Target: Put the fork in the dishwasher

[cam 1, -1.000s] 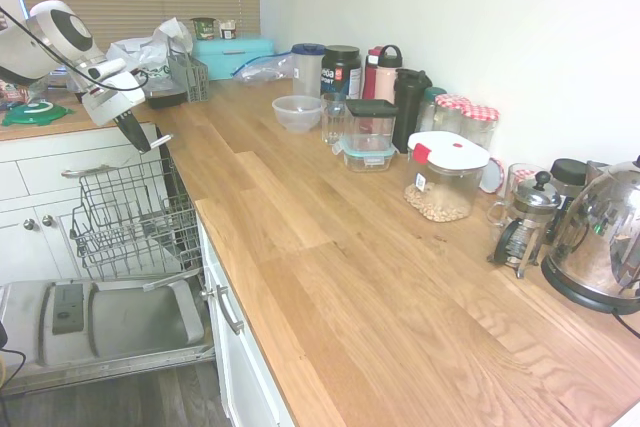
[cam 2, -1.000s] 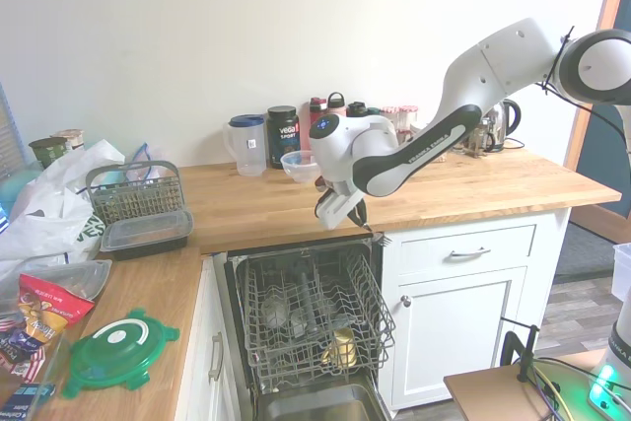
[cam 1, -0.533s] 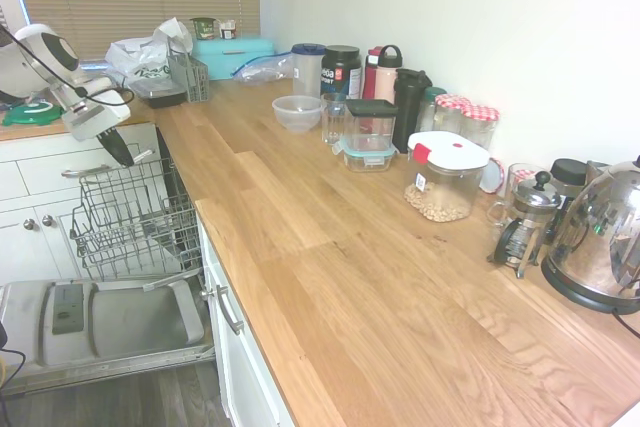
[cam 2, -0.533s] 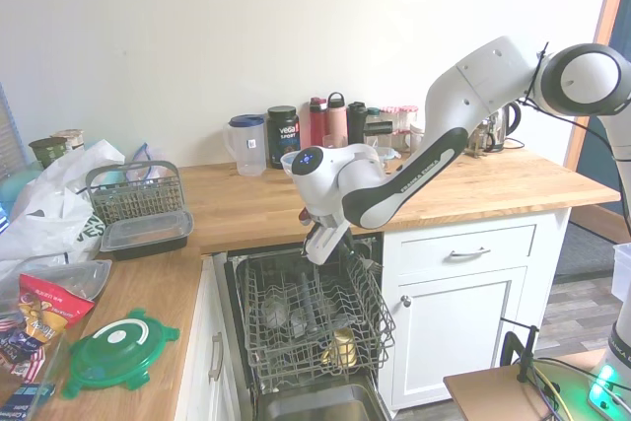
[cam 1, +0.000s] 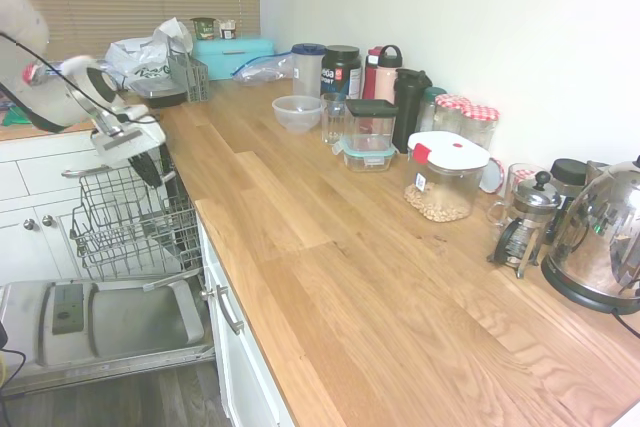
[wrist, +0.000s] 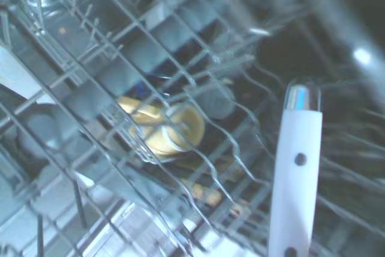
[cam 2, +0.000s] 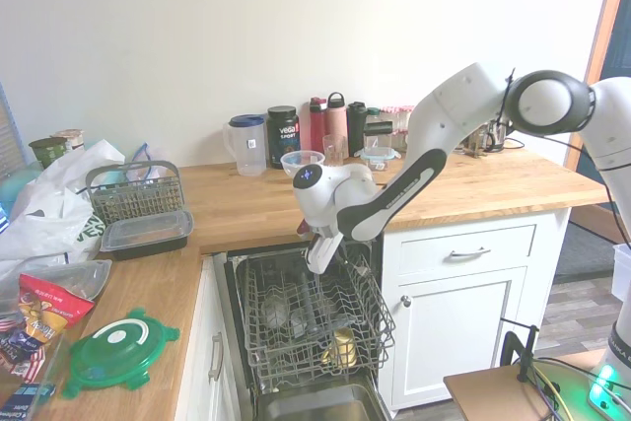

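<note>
Fork (wrist: pixel 293 173) in jaws (above rack (cam 2: pixel 306 317))

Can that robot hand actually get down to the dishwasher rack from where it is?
Probably yes. The hand hangs just above the rack, which is pulled out with the door down. Nothing lies between them, and the fork shows over the wires.

I see the fork (wrist: pixel 295 173) best in the wrist view, at the lower right of the frame: a white handle with two dark rivets and a shiny metal cap at its end, standing nearly upright over the rack. The dishwasher (cam 2: pixel 306 327) sits low and centre in the second exterior view, its grey wire rack pulled out with a yellow item inside. In the first exterior view its grey inner door (cam 1: pixel 110 322) lies open at lower left, bearing a dark rectangular compartment.
</note>
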You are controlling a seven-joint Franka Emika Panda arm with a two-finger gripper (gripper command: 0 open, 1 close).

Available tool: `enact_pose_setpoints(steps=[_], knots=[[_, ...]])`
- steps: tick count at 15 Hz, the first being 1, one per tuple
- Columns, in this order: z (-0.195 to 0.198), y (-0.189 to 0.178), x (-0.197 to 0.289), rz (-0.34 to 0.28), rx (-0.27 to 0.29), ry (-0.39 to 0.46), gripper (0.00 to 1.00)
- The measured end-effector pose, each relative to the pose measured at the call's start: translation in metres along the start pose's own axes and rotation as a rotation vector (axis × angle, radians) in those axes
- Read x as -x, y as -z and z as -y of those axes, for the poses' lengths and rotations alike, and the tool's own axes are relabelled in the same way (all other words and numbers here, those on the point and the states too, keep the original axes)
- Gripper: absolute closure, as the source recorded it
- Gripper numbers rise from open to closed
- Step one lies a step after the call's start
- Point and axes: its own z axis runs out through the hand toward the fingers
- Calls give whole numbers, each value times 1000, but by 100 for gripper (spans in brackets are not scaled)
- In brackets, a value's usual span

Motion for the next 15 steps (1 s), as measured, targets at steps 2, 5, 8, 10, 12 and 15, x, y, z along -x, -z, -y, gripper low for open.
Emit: enact_pose_setpoints(steps=[2, 5, 8, 10, 12, 15], knots=[[10, -3, -4, -3, -9, 22, 100], [12, -1, -4, -11, -7, 40, 100], [12, -8, -2, -9, 5, 58, 100], [12, -12, 0, -9, 10, 68, 100], [13, -17, 6, -9, 12, 80, 100], [13, -27, 18, -8, 18, 105, 100]])
